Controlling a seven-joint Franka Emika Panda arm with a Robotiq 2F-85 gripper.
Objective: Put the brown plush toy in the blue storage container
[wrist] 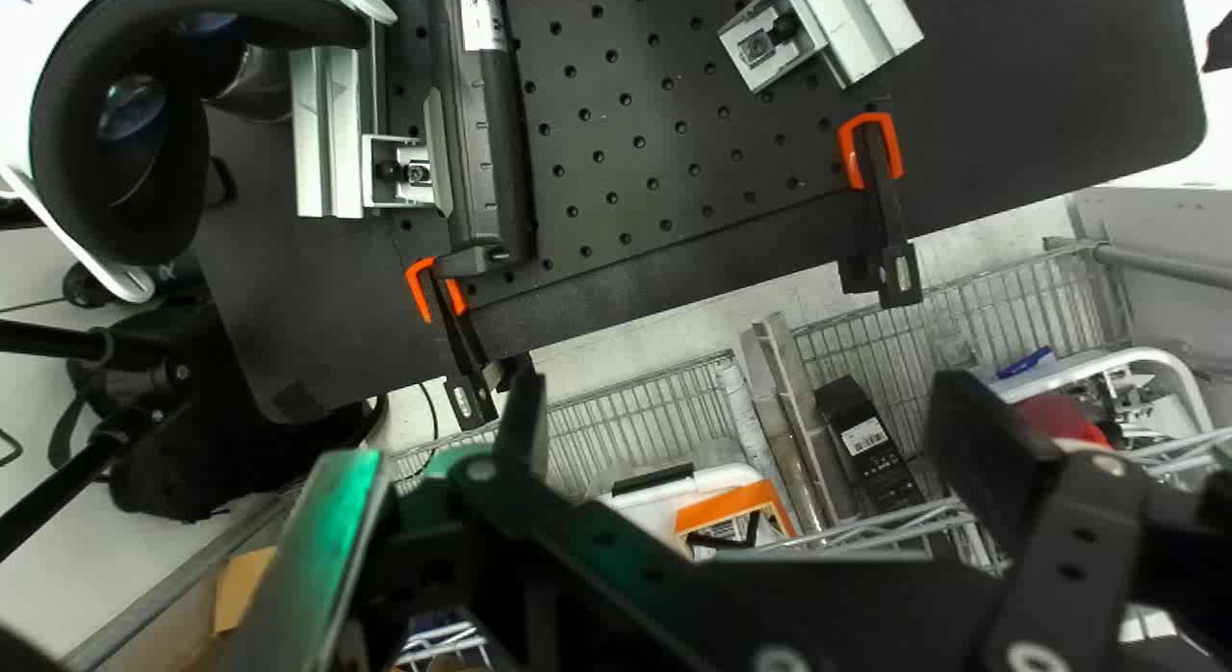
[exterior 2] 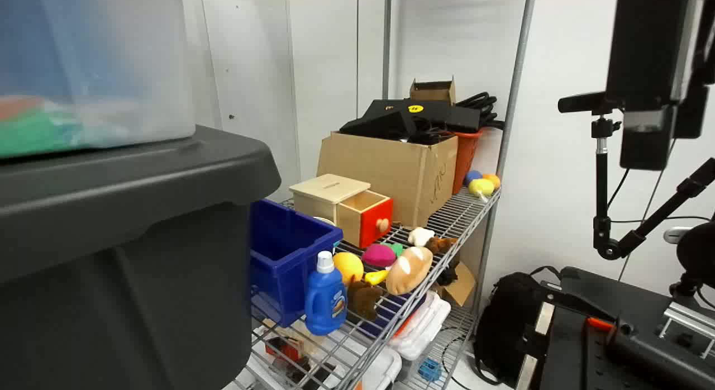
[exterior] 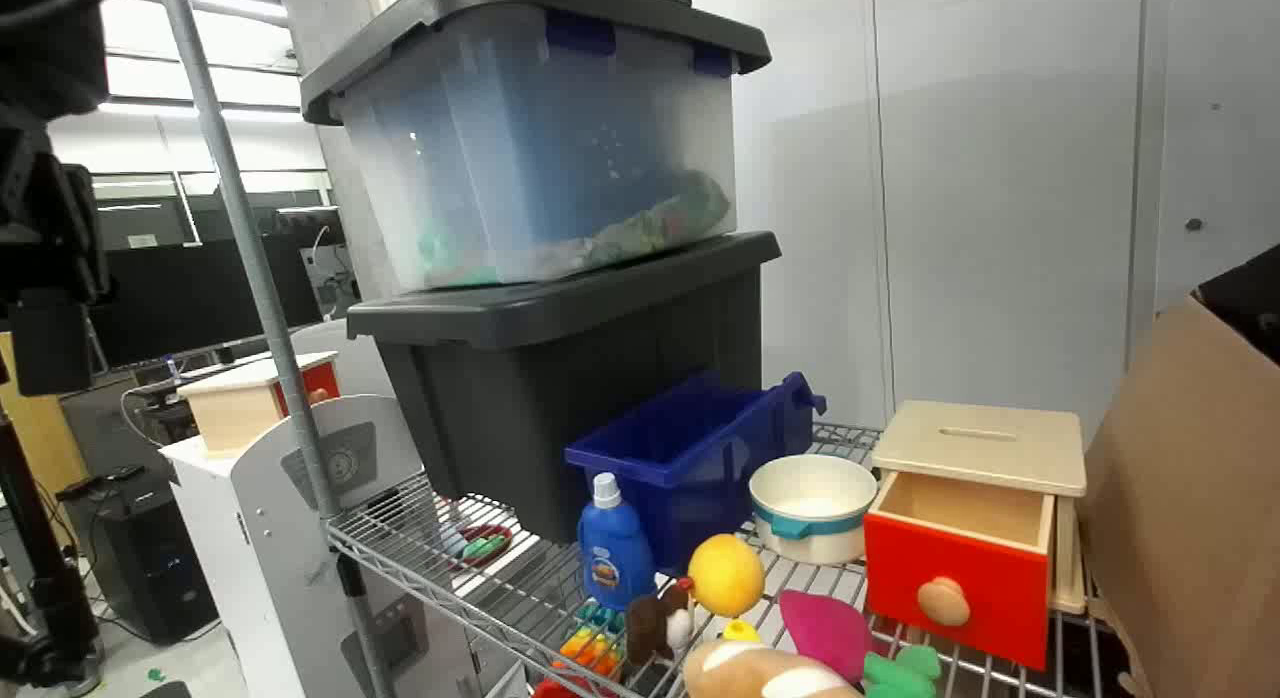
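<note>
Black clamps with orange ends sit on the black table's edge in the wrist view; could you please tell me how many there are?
2: in the picture, the left clamp and the right clamp, both on one edge of the black table. Others may be hidden.

A lab: the wrist view has a perforated black tabletop [wrist: 703,162], clamps [wrist: 884,200], a headset [wrist: 132,114] at ten o'clock; an exterior view, a monitor [exterior: 200,298] at nine.

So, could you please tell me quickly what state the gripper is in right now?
Gripper: open, jaws wide apart in the wrist view, holding nothing.
</note>
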